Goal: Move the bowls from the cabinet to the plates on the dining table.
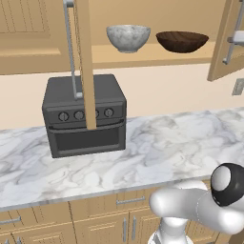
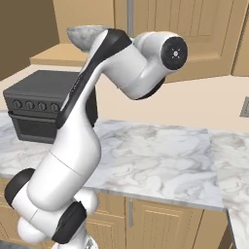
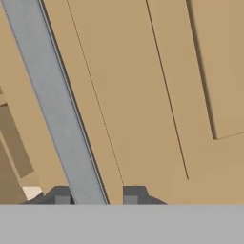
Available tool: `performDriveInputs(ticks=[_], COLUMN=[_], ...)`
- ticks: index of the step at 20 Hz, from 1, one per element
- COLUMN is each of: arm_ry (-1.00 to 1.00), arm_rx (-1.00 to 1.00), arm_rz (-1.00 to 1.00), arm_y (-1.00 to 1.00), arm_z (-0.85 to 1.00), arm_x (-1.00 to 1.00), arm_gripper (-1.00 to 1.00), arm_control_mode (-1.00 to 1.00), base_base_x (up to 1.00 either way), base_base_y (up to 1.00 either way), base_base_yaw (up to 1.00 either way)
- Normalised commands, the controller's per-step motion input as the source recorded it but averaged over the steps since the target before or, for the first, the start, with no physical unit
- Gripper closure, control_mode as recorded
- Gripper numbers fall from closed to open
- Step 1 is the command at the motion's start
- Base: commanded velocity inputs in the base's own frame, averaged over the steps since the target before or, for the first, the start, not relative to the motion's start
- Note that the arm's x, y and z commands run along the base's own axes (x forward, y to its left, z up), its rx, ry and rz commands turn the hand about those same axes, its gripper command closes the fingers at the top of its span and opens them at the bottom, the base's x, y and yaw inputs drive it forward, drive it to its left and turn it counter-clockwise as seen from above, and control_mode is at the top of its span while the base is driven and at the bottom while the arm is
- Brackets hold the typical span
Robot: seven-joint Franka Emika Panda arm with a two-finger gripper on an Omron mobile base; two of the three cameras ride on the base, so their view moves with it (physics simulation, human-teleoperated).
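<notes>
Bowls: marbled bowl [image 1: 127, 37] and wooden bowl [image 1: 182, 41] sit at the cabinet shelf [image 1: 143, 56] front edge. The pincer [image 3: 96, 196] straddles the door handle [image 3: 55, 109], jaws apart around it; whether they grip cannot be told. A swinging door could catch the arm.

The arm [image 2: 97, 87] covers only the right part of the marbled bowl [image 2: 82, 35] in the right base view. An open cabinet door [image 1: 86, 62] crosses the oven [image 1: 85, 116], and the handle [image 3: 57, 105] runs off the hand view's top.

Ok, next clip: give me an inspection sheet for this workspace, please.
Surface: marble counter, bare in front.
Job's things: marbled stone bowl and dark wooden bowl side by side on the shelf of the wall cabinet, doors open.
Clutter: black oven on the counter.
Grippers: gripper straddles the silver bar handle of a cabinet door; grip unclear.
Cables: nothing seen.
Surroundings: base cabinets below, wall outlet.
</notes>
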Motion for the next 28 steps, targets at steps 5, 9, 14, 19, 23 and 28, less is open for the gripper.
performDriveInputs(ticks=[5, 9, 14, 19, 23, 28], arm_ry=[-0.05, -0.01, -0.02, -0.05, -0.12, -0.03], arm_rx=[0.02, 0.02, 0.08, 0.07, 0.02, 0.00], arm_rz=[0.09, 0.06, -0.01, -0.04, -0.01, 0.00], arm_y=[-0.43, -0.24, -0.45, -0.34, -0.05, 0.07], arm_z=[-0.10, -0.17, 0.00, 0.00, 0.00, -0.02], arm_x=[-0.05, -0.05, -0.16, -0.24, -0.40, -0.14], arm_gripper=[1.00, -1.00, -1.00, -1.00, -1.00, -1.00], arm_control_mode=[-1.00, -1.00, -1.00, -1.00, -1.00, -1.00], base_base_x=[0.00, 0.00, 0.00, 0.00, 0.00, 0.00], base_base_y=[0.00, 0.00, 0.00, 0.00, 0.00, 0.00], base_base_yaw=[0.00, 0.00, 0.00, 0.00, 0.00, 0.00])
